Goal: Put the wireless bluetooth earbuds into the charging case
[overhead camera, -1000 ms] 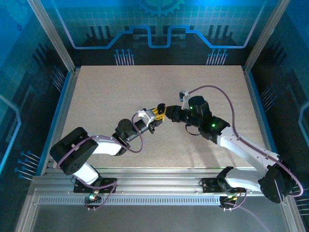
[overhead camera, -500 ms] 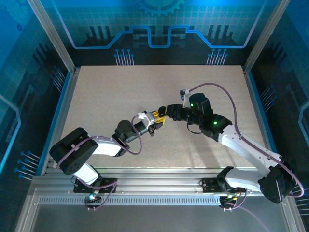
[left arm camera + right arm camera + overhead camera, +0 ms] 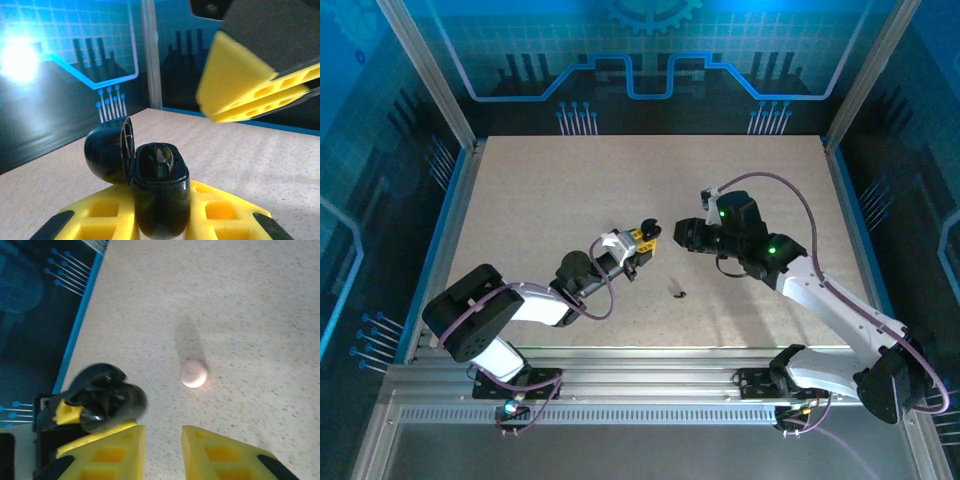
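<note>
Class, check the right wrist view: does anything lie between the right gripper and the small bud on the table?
Nothing visible does. The whitish earbud lies alone on the table ahead of the open right gripper; the case, held in the left gripper, sits to one side.

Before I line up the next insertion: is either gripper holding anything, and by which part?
The left gripper clamps the open charging case by its lower body. The right gripper is open, holding nothing.

White arms (image 3: 535, 303), black joints (image 3: 470, 320), purple cables (image 3: 804, 225)
</note>
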Controlling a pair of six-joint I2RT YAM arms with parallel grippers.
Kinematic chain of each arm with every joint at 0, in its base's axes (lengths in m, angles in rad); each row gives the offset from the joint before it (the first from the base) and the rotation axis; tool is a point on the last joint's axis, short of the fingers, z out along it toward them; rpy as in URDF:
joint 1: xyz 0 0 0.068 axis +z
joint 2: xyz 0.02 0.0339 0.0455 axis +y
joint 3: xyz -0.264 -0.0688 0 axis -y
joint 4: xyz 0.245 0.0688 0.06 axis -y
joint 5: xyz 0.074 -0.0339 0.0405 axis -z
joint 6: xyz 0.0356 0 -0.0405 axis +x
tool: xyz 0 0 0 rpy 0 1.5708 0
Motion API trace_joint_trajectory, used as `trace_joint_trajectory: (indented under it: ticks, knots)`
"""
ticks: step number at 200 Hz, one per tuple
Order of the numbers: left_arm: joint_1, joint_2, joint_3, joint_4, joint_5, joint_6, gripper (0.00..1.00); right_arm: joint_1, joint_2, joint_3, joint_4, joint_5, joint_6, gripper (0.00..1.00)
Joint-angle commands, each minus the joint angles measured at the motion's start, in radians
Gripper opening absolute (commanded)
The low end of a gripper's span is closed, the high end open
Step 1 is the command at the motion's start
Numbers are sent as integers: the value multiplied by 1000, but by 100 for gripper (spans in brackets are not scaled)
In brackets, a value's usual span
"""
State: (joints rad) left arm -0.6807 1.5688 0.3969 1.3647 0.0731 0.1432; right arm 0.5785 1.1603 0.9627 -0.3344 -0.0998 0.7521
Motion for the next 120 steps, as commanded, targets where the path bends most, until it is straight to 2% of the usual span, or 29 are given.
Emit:
trace_joint_trajectory:
  ticks: [1,33,46,69,91,120]
  knots:
    - [25,-3,-28,38,-68,-47,21,-15,38,39,-180,-4,-9,28]
    - [39,-14,-63,38,-73,-64,21,-14,126,101,-415,-15,-97,33]
    - [43,-29,-83,37,-105,-86,21,-14,184,136,-531,10,-84,34]
    - [46,-70,-131,37,-142,-103,21,-13,255,137,-623,14,62,35]
    - [46,-99,-166,36,-164,-103,21,-6,259,62,-509,-42,267,37]
    - [50,-120,-195,36,-198,-100,21,-2,298,33,-429,-44,541,42]
